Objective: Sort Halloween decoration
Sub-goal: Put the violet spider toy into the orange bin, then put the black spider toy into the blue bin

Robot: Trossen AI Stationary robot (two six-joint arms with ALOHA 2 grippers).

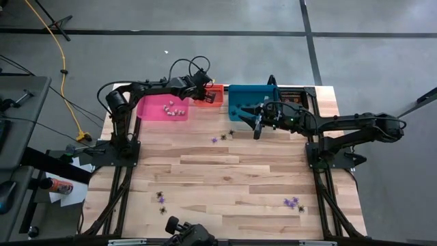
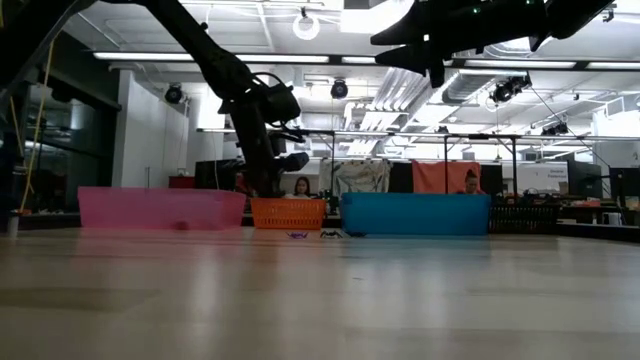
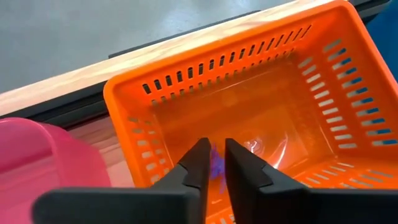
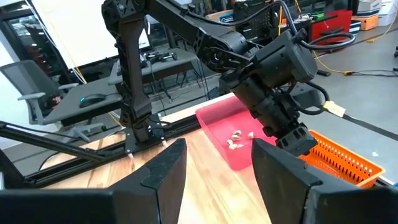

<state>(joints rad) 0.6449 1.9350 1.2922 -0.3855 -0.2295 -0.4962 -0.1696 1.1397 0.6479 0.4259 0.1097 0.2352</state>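
I hold the left gripper [image 3: 212, 163] over the orange bin [image 3: 323, 118], its fingers parted only by a narrow slit. A purple trinket [image 3: 215, 167] shows in that slit, though I cannot tell whether the tips grip it or it lies loose on the bin floor just below them. The pink bin [image 1: 164, 108] sits beside this gripper, with pale trinkets [image 1: 173, 109] lying inside.

My right gripper [image 1: 258, 128] hangs above the table at the near edge of the blue bin [image 1: 251, 99], fingers partly open with nothing between them. Purple and dark trinkets [image 1: 223, 137] lie on the wood just beside it. More trinkets [image 1: 293, 203] rest well apart from both grippers, near the table's [image 1: 225, 178] front edge, with others [image 1: 161, 203] toward the left front.
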